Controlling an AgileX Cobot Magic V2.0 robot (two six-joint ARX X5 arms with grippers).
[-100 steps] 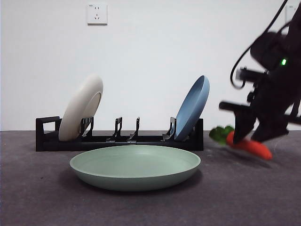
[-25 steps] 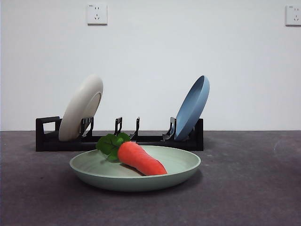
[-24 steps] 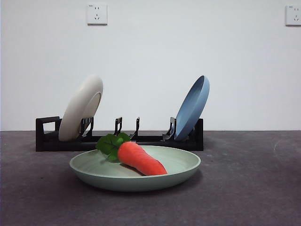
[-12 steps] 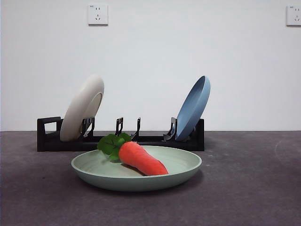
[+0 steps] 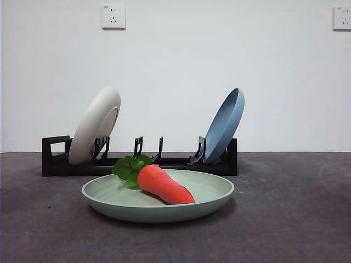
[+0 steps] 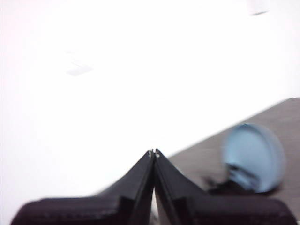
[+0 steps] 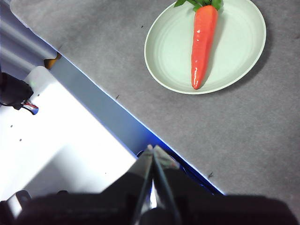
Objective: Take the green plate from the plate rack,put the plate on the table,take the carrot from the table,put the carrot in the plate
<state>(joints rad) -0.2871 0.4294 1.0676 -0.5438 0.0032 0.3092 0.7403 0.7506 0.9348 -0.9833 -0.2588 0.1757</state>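
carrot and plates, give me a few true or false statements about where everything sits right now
1. The carrot lies inside the green plate. True.
2. The green plate stands in a slot of the plate rack. False: it lies flat on the table, in front of the rack.
3. The cream plate and the blue plate lean in the rack. True.
4. The right pincer is shut on the carrot. False: it is shut but empty, well away from the plate.
5. The left pincer is shut and holds nothing. True.
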